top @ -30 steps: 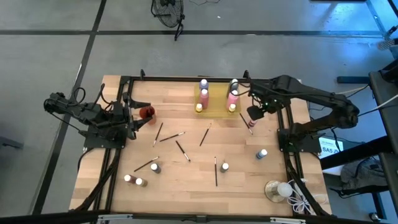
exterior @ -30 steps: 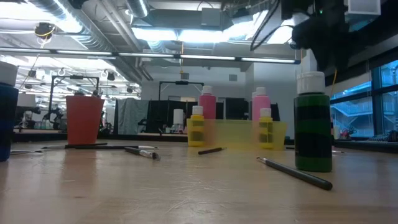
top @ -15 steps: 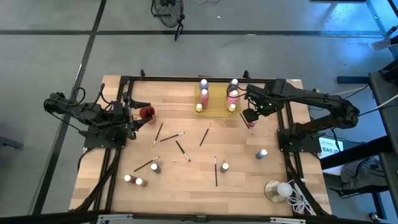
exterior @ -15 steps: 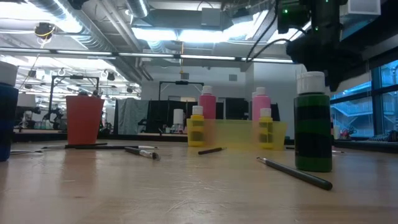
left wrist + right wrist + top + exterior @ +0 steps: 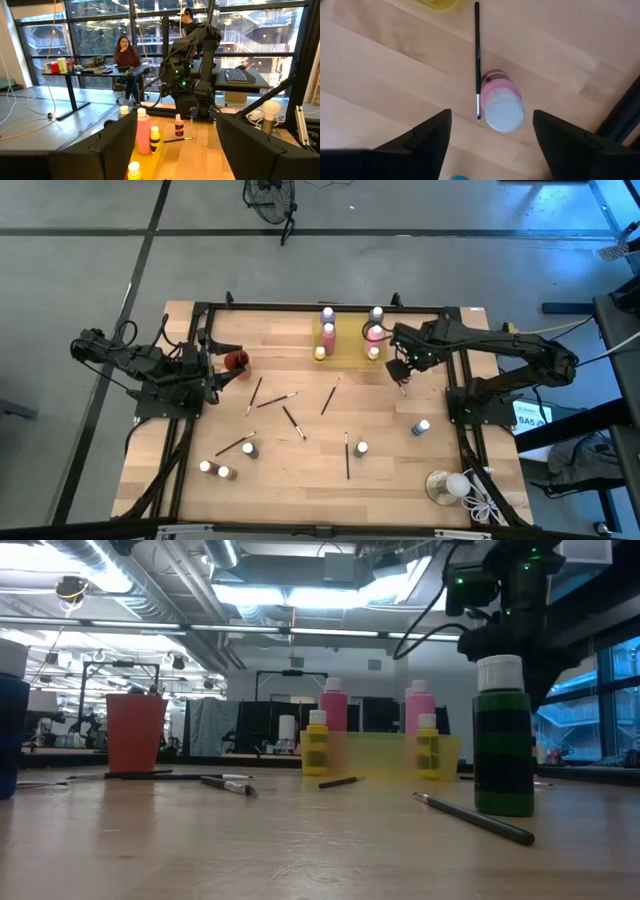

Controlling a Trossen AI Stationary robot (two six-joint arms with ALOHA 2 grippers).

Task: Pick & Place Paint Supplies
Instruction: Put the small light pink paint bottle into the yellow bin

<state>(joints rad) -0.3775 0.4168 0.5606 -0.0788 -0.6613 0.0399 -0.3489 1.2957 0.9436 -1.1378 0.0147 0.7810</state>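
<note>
A small pink bottle [image 5: 503, 107] with a white cap stands upright on the wooden table, with a thin dark paintbrush [image 5: 477, 60] lying close beside it. My right gripper [image 5: 492, 135] hangs open above this bottle [image 5: 403, 384], pointing down, one finger to each side and clear of it. A yellow tray [image 5: 348, 348] at the far middle holds pink and yellow bottles. More brushes [image 5: 292, 422] and small bottles [image 5: 361, 448] lie scattered on the table. My left gripper [image 5: 177, 150] waits open at the table's left, beside a red cup [image 5: 237, 361].
A green bottle [image 5: 503, 735] stands near the low camera with a brush [image 5: 475, 818] in front of it. A clear dish with a white ball [image 5: 448, 485] and cord sits at the near right corner. Black frame rails [image 5: 455, 395] run along both sides. People show in the room beyond.
My right gripper has come down toward the pink bottle and drifted slightly toward the table's left, staying open and pointing down. Nothing on the table has moved.
</note>
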